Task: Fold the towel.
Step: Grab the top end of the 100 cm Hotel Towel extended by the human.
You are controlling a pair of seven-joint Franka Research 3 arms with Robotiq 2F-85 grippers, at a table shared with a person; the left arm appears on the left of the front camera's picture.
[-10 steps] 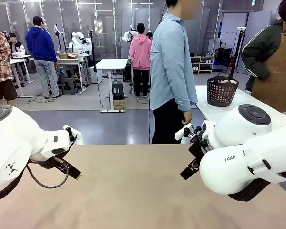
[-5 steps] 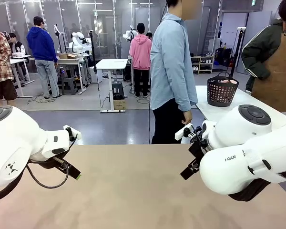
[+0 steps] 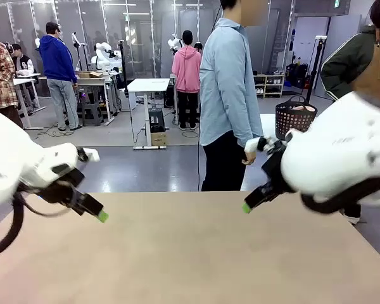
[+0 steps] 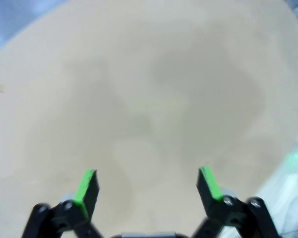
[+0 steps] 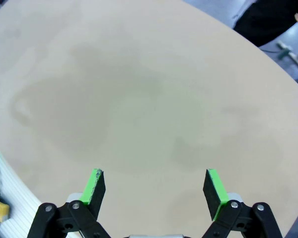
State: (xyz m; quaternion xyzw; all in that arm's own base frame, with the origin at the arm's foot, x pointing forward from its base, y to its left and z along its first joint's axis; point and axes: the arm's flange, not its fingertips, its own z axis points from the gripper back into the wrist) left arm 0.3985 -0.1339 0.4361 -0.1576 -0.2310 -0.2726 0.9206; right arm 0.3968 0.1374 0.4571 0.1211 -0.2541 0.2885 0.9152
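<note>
Over the rim of a dark basket (image 3: 287, 120) on the table behind the person, a bit of salmon-pink cloth (image 3: 303, 107) peeks out; it looks like the towel. My left gripper (image 3: 101, 215) hangs over the left part of the tan table (image 3: 190, 253), and in its wrist view the left gripper (image 4: 149, 182) is open with bare tabletop between the green pads (image 4: 86, 186). My right gripper (image 3: 246, 207) hovers over the table's far right part. From the right wrist, the right gripper (image 5: 152, 187) is open too and holds nothing.
A person in a light blue shirt (image 3: 228, 88) stands side-on at the far edge, one hand (image 3: 249, 156) hanging close to my right arm. Another person in a brown apron (image 3: 367, 57) stands by the basket's table. Other people and workbenches are farther back.
Both arms have risen and swung since the earlier frames, lifting the gripper tips higher above the table. Both grippers stay open. The person has not moved.
</note>
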